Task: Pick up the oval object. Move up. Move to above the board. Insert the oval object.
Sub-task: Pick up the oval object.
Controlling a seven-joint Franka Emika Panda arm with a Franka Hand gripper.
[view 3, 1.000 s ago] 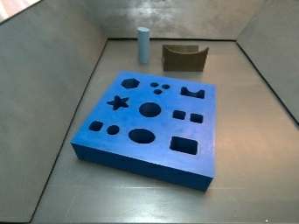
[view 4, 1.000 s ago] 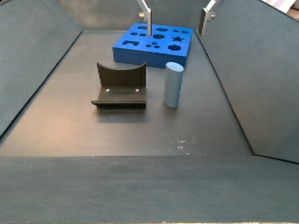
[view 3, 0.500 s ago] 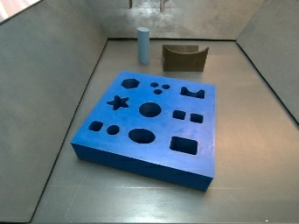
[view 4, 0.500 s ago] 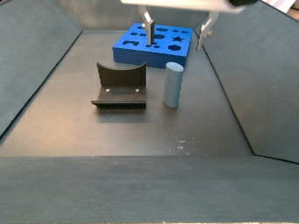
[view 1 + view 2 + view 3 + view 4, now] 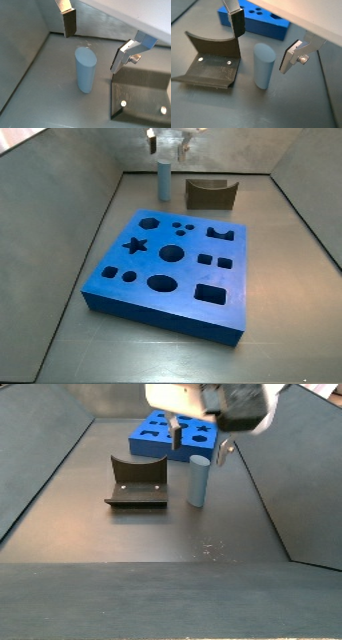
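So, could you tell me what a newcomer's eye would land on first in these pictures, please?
Probably the big bright blue board, its top full of dark cutouts, in the middle of the floor. Next, the pale oval object standing upright beside the dark fixture, with the gripper just above it, jaws open and straddling its top without touching.
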